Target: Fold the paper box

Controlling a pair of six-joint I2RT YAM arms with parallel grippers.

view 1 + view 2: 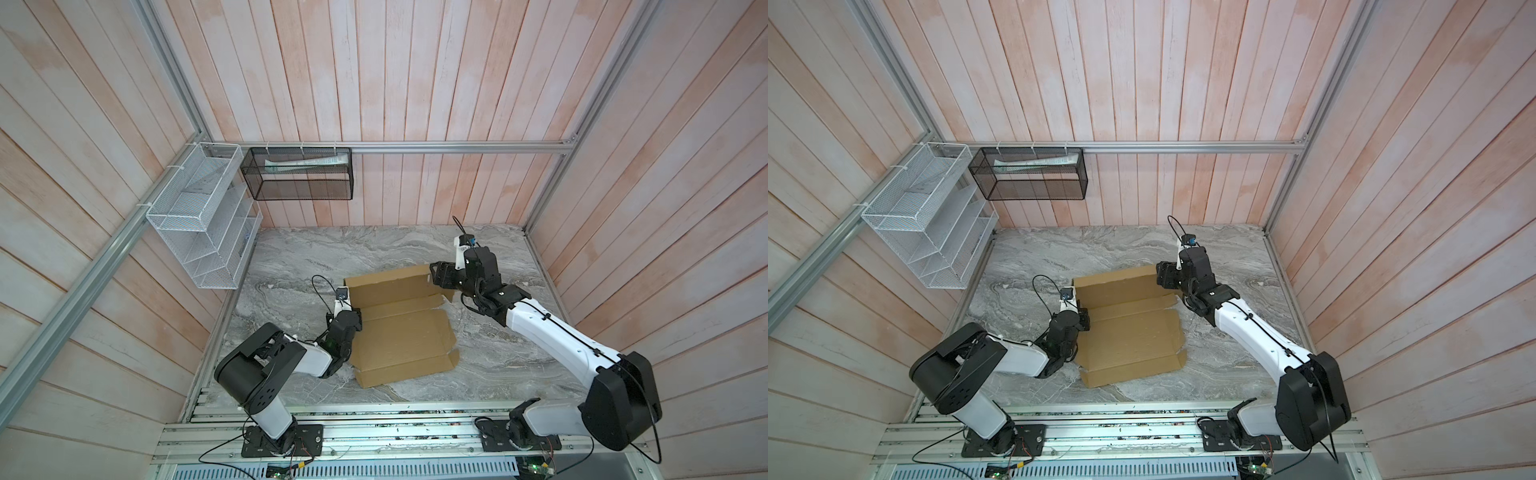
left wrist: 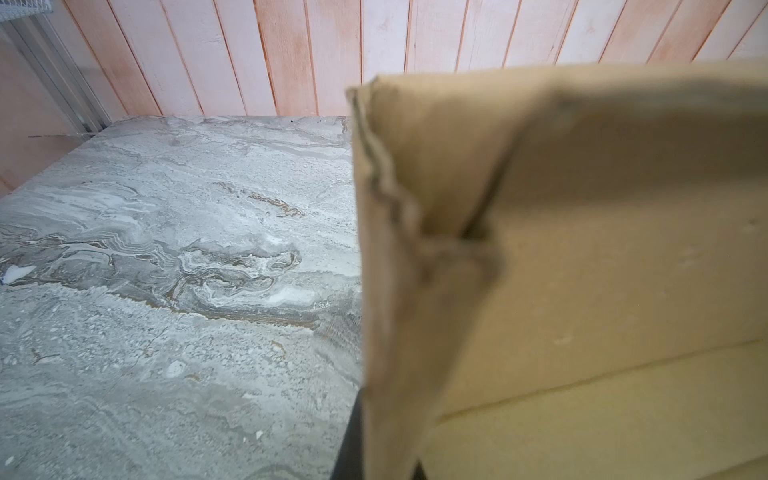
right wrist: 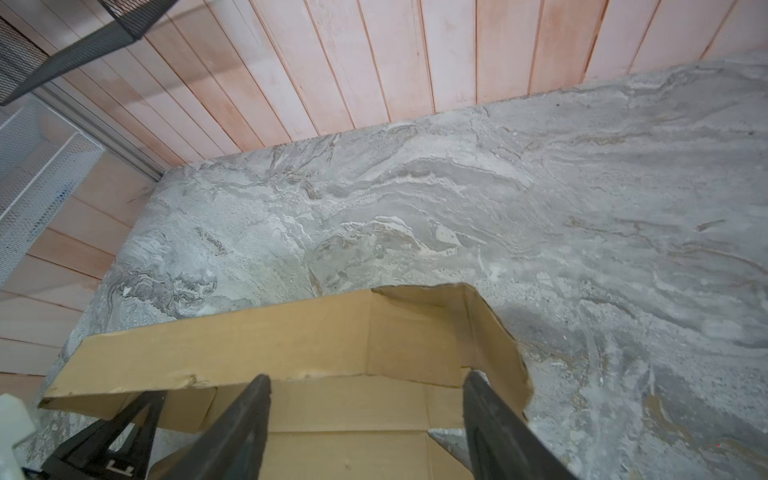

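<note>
Right jaws, nearest the wrist camera: two dark fingers (image 3: 237, 428) stand wide apart, open, with their tips at the lower edge of a raised flap of the paper box (image 3: 291, 345). Whether they touch it cannot be told, and their roots are cut off.

Left jaws: closed on an upright side flap of the box (image 2: 582, 270), which fills and blurs half the wrist view. Only a dark sliver of one finger (image 2: 351, 444) shows beside the cardboard.

In both top views the left wrist hides its fingertips. The tan, unprinted box (image 1: 399, 336) (image 1: 1129, 332) lies near the middle of the table (image 1: 299, 257), somewhat nearer its front edge. Its far panel is raised and its near panels lie flat. The left arm meets its left edge, the right arm its far right corner.

A dark triangular frame (image 3: 112, 436), cut off, cannot be identified.
</note>
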